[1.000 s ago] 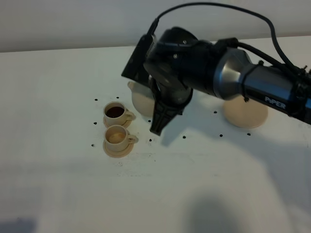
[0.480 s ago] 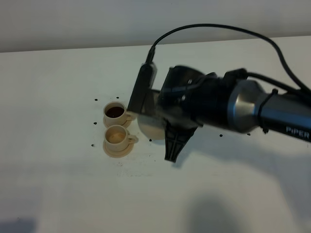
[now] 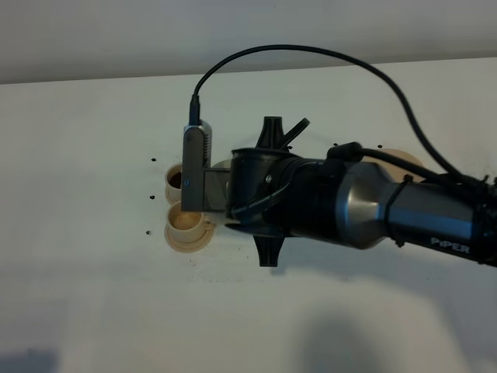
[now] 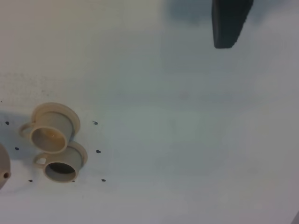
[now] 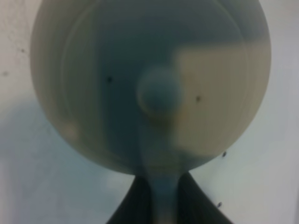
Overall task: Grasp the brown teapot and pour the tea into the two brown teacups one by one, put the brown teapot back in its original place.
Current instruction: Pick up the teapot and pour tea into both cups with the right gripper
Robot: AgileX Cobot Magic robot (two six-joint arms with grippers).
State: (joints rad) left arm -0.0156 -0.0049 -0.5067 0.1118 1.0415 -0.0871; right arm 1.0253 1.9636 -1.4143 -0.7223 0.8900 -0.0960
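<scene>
Right arm reaching across the white table (image 3: 93, 311) with the teapot over the cups. The right pincer (image 5: 161, 198) is closed on the loop handle of the teapot (image 5: 93, 70). In the right wrist view its two dark fingers flank the handle, and the lid knob (image 5: 159, 95) lies at the centre of the pot's round top.

In the high view the front cup (image 3: 185, 221) stands on its saucer (image 3: 186, 242) and holds a pale liquid. The teapot is held just beside and above the front cup, on the arm's side of it, almost wholly hidden by the wrist. Whether the spout reaches the rim cannot be told.

The back cup (image 3: 174, 180) sits directly behind the front cup, close against it. It is partly covered by the grey camera block (image 3: 194, 167) on the wrist. Its darker contents show in the left wrist view.

The wide round disc (image 3: 405, 159) lies well apart from the front cup, beyond the arm, bare and partly masked by it. Small dark marks dot the table around the front cup.

The left pincer (image 4: 228, 23) shows only one dark finger, well apart from the front cup. It is partly open.
</scene>
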